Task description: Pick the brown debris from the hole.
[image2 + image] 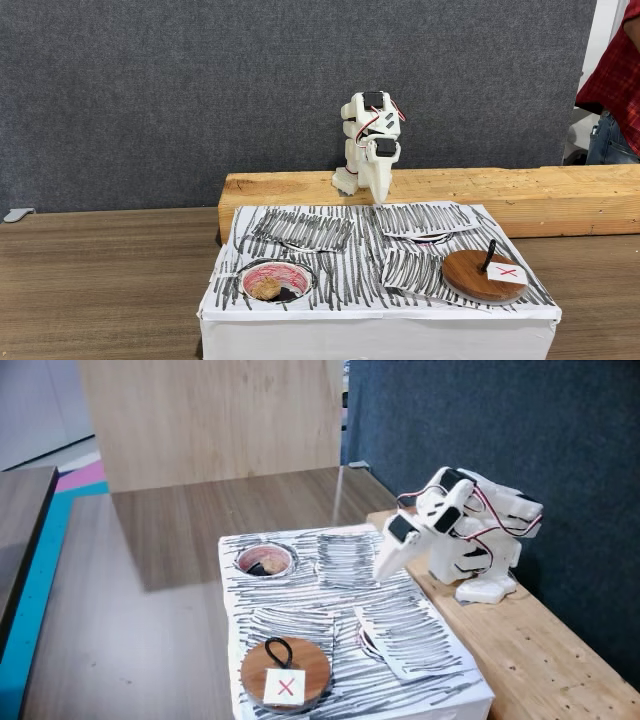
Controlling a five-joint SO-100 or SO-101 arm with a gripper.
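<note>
Nothing's out yet: a tan lump of brown debris [265, 288] sits in the hole [243, 277], lower left; the gripper [379, 196], apparently closed and empty, hangs mid-frame.

A tan, rough lump of brown debris [265, 288] lies inside the hole [246, 275], on its dark bottom, toward the 7 o'clock side in a fixed view. The hole is round with a pinkish-red rim [284, 550].

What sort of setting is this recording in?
Probably an office or lab demo corner: a grey fabric partition behind, a wooden table, and a hand-striped white box with a hole as a mock-up task.
</note>
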